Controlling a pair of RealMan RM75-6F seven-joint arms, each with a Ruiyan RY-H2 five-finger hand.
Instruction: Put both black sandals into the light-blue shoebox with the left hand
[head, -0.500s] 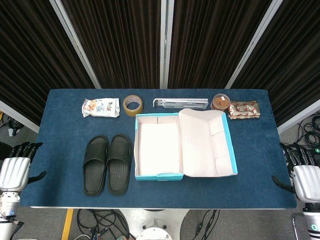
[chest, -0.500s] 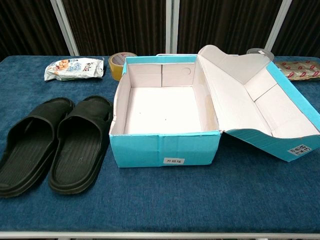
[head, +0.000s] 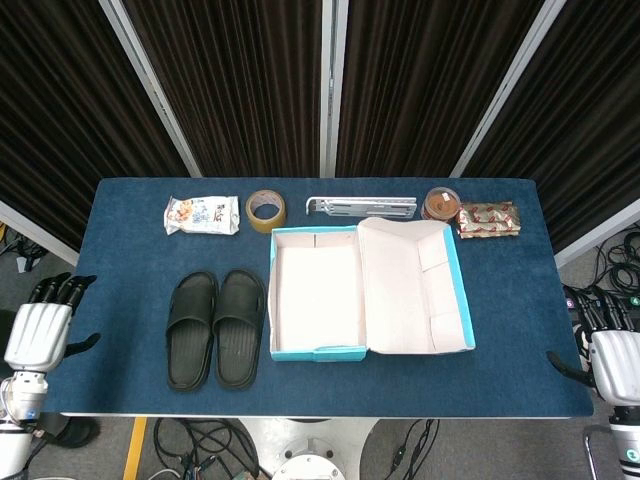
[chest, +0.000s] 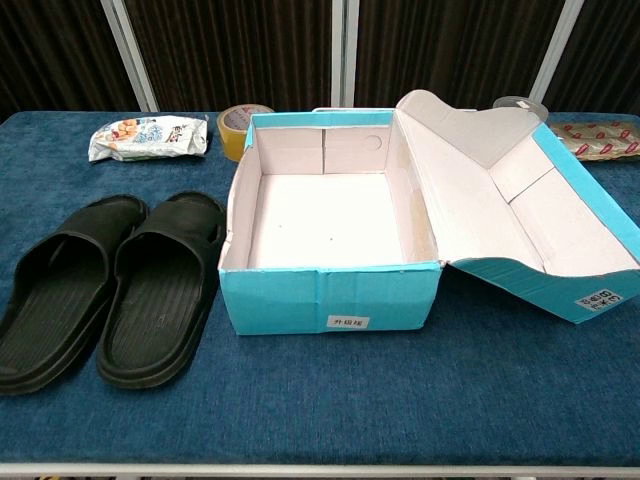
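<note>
Head view: black sandals (head: 215, 329) paired flat at 9 o'clock of light-blue shoebox (head: 320, 352), lid open, ready to load. Left hand (head: 40, 333) empty, fingers apart, off bench (head: 120, 230) edge; right hand (head: 610, 355) likewise.

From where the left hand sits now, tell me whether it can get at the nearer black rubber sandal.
Probably yes. The left hand is open off the table's left edge, and only bare blue tabletop lies between it and the outer black sandal; nothing stands in the way.
</note>
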